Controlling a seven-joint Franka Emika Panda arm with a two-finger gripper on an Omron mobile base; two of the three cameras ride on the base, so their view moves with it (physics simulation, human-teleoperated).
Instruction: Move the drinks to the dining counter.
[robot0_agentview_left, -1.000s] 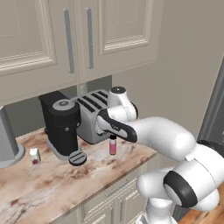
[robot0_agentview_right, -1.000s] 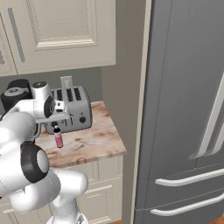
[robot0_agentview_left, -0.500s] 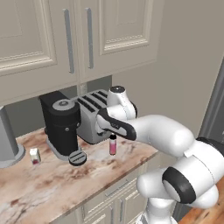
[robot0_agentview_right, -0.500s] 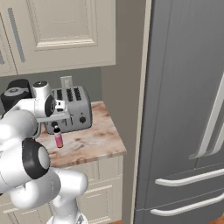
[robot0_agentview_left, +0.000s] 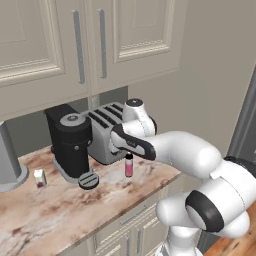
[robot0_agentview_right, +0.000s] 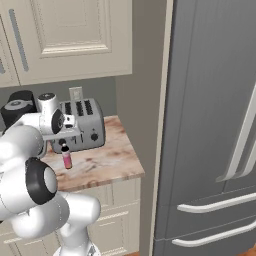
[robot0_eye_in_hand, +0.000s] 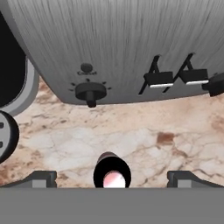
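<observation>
Claw (robot0_eye_in_hand: 112, 179) spread wide, nothing gripped, hanging right above the pink bottle (robot0_agentview_left: 129, 165). In the hand view the bottle's dark cap sits centred between the two finger tips (robot0_eye_in_hand: 40, 179), clear gaps on both sides, no contact. Pink bottle stands upright on the marbled desk (robot0_agentview_left: 60, 205), just in front of the silver toaster (robot0_agentview_left: 104, 134), near the desk's front right part; in the right base view it is the pink bottle (robot0_agentview_right: 66, 158) just below the claw and in front of the toaster (robot0_agentview_right: 83, 124). Toaster dial and two levers face the hand camera. Black coffee machine (robot0_agentview_left: 71, 142) just left of the toaster, touching or nearly so. Whitish bottle (robot0_agentview_left: 39, 178) stands further left on the same desk, well apart from the claw, left of the coffee machine. Grey fridge (robot0_agentview_right: 210, 125) to the right of the desk end. Cream wall cabinets (robot0_agentview_left: 75, 40) above.
</observation>
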